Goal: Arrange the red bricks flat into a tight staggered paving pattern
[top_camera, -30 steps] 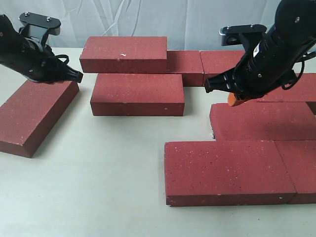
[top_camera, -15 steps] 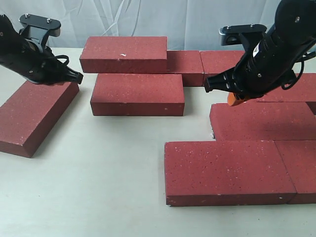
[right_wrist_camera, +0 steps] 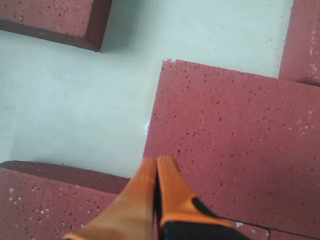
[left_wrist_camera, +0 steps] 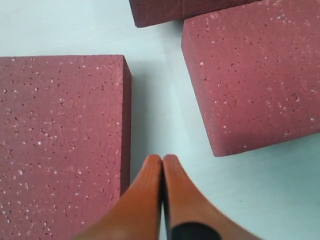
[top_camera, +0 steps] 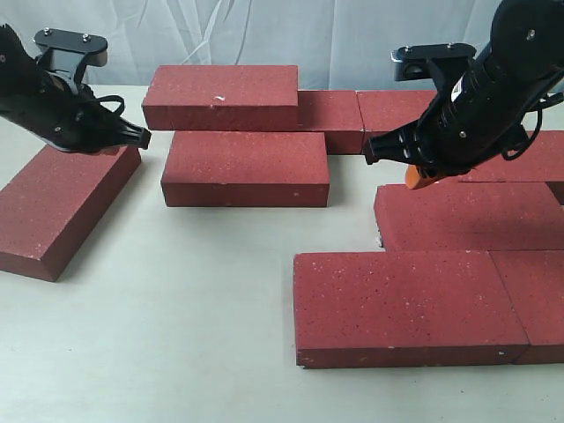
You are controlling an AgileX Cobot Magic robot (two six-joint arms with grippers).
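Bricks (top_camera: 245, 167) lie flat on the bench (top_camera: 194, 308). Left brick (top_camera: 62, 207), skewed with its long axis near-to-far, sits just under the left claw (top_camera: 144, 137), pinched shut, empty. Right claw (top_camera: 419, 181), also shut and empty, hovers over bricks at right.

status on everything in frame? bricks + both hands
Left hand: shut, empty, over the left brick's edge.
Right hand: shut, empty, over a paved brick.
Left brick: flat, skewed, apart from the rest.
Middle brick: flat, loose, bare table on both sides.
Chipped brick: flat, at the back.
Right bricks: flat, butted in staggered rows.
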